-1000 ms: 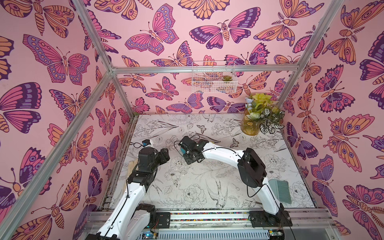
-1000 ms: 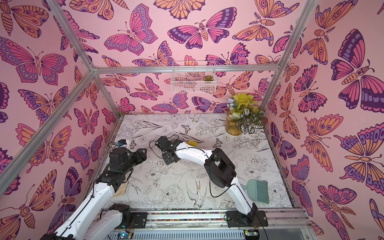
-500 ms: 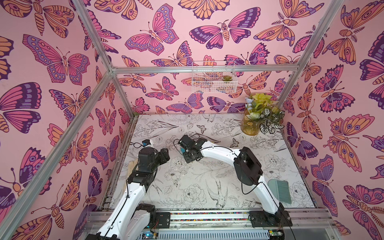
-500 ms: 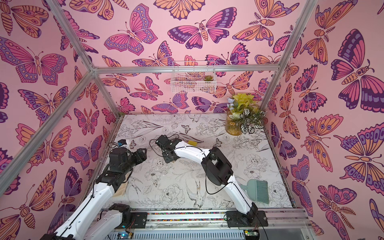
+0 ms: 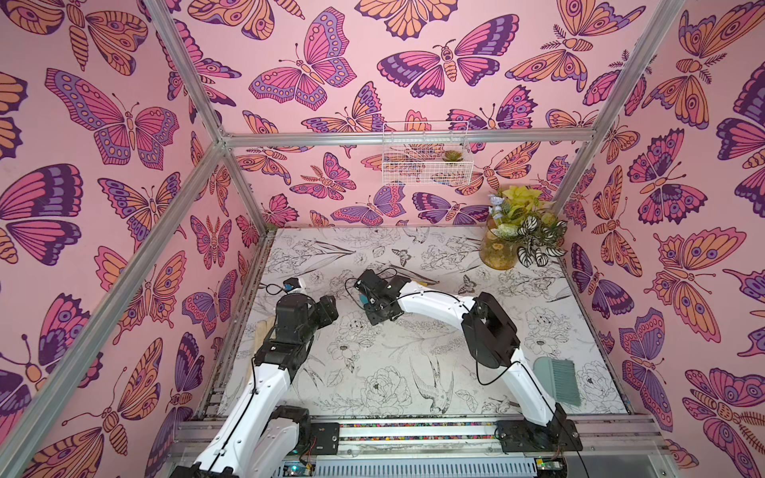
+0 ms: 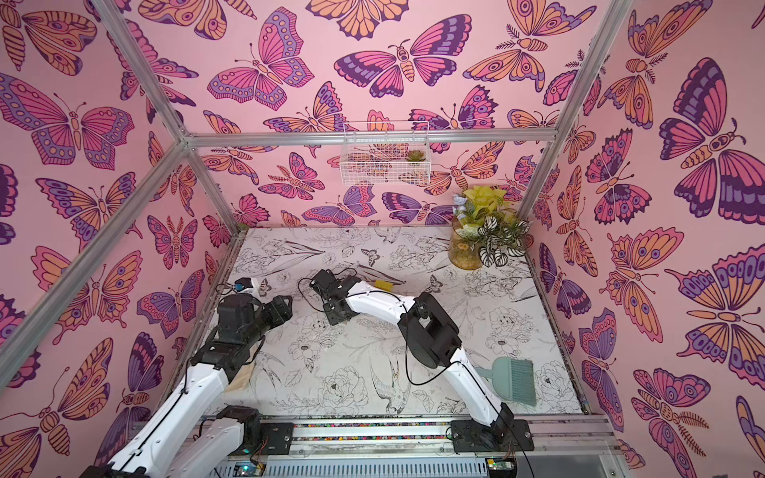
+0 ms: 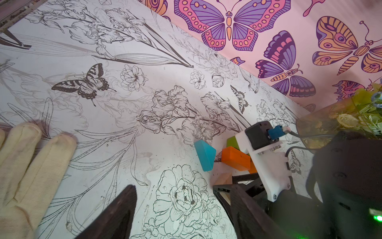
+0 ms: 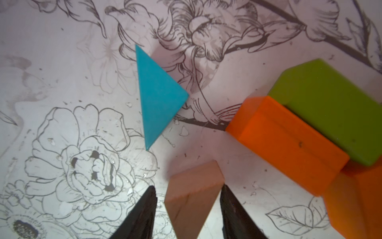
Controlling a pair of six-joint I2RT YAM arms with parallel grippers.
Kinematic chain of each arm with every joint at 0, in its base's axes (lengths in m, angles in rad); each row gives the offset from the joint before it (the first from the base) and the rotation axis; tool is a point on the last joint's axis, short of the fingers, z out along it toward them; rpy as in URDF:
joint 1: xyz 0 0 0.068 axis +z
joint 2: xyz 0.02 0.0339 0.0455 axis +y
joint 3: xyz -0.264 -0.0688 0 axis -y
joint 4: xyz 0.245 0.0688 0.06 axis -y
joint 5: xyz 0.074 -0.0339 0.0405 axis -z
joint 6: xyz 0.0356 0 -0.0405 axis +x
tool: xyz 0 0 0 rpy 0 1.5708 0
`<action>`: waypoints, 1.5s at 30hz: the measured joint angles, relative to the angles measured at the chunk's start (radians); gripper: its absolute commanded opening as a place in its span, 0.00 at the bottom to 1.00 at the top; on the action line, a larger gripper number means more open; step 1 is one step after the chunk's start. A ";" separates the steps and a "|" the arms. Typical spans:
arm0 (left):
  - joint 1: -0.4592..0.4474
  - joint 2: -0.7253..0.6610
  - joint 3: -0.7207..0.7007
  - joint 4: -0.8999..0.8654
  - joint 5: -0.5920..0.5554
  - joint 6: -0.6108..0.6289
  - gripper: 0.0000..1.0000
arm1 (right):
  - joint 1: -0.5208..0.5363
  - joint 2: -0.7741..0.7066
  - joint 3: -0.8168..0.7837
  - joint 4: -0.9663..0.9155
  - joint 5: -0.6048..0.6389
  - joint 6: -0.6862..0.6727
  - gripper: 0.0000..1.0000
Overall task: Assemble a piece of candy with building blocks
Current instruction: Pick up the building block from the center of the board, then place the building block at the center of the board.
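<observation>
Right gripper point(image 8: 188, 187): its two black fingers point(image 8: 142, 211) straddle the tan wedge. One touches the wedge's edge and a thin gap shows at the other, so I cannot tell whether it is pinched.
Tan wedge point(image 8: 192, 196): directly between the right fingertips, low on the table point(image 8: 62, 62).
Teal wedge point(image 8: 157, 97): just ahead of the fingertips, lying flat, apart from the tan wedge and from the bricks.
Orange brick point(image 8: 285, 142): ahead and off to one side, near the tan wedge but not touching it.
Green brick point(image 8: 330, 107): beyond the orange brick, long side against it.
Second orange brick point(image 8: 359, 196): alongside the fingers on that same side, at the end of the other two bricks.
Yellow brick point(image 6: 383, 285): behind the gripper, beside the right forearm in a top view.
Piece of candy: not formed, as the blocks lie in a loose cluster.
Left gripper point(image 7: 182, 207): released, fingers spread with nothing between, well apart from the cluster and facing it.
Empty glove point(image 7: 24, 175): flat on the table, on the left gripper's far side from the blocks.
</observation>
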State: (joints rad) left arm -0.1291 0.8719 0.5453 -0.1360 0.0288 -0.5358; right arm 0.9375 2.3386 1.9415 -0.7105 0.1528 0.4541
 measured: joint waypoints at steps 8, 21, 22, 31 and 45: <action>0.000 0.000 0.000 0.000 0.000 0.000 0.75 | -0.002 0.034 0.032 0.003 0.001 0.018 0.45; 0.000 0.000 0.000 -0.001 -0.003 0.000 0.75 | -0.002 0.043 0.028 -0.002 0.022 0.026 0.22; 0.000 0.000 0.000 -0.001 -0.003 0.000 0.75 | -0.002 0.042 0.025 0.000 0.024 0.025 0.21; 0.000 0.002 0.000 0.000 -0.001 0.000 0.75 | -0.011 -0.174 -0.117 -0.003 0.081 0.016 0.19; -0.031 0.219 0.129 0.014 0.082 0.002 0.75 | -0.431 -0.518 -0.502 0.102 0.121 0.013 0.18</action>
State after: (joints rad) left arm -0.1604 1.0908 0.6743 -0.1223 0.1112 -0.5343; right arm 0.5060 1.8202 1.4399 -0.6083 0.2741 0.4671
